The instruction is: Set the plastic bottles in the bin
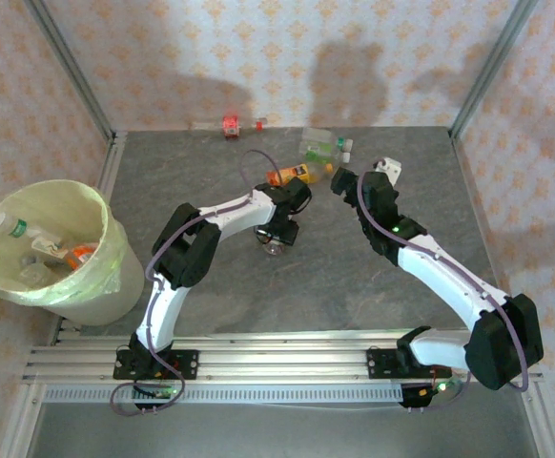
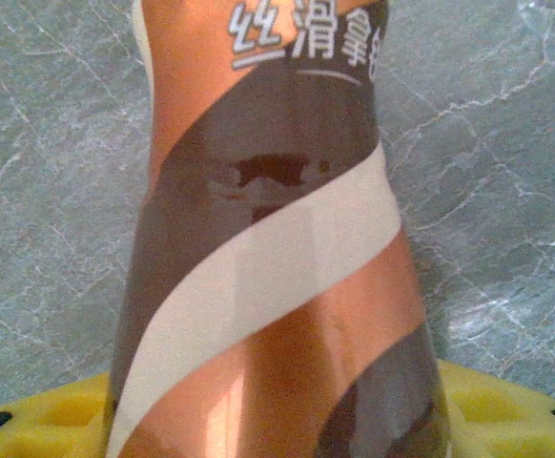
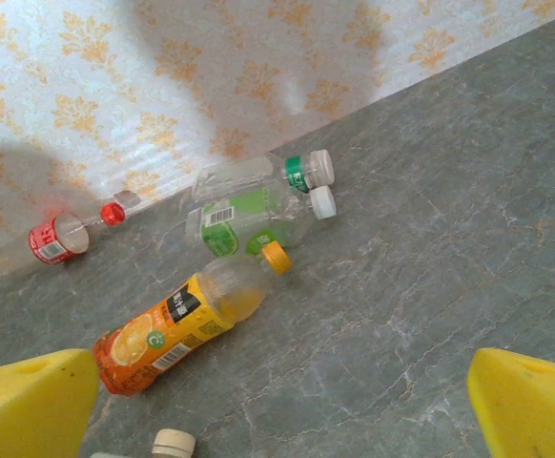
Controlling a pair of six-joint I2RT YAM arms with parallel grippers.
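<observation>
Beyond held brown bottle point(image 2: 268, 286), orange bottle point(image 3: 177, 324), green bottles point(image 3: 249, 215)

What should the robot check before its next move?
1. Left fingers around the brown-striped bottle: ok.
2. That bottle lifted off the table: cannot tell.
3. Right fingers open, nothing between them: ok.
4. Bin has room for more: ok.
5. Orange juice bottle lying ahead of the right fingers: ok.
</observation>
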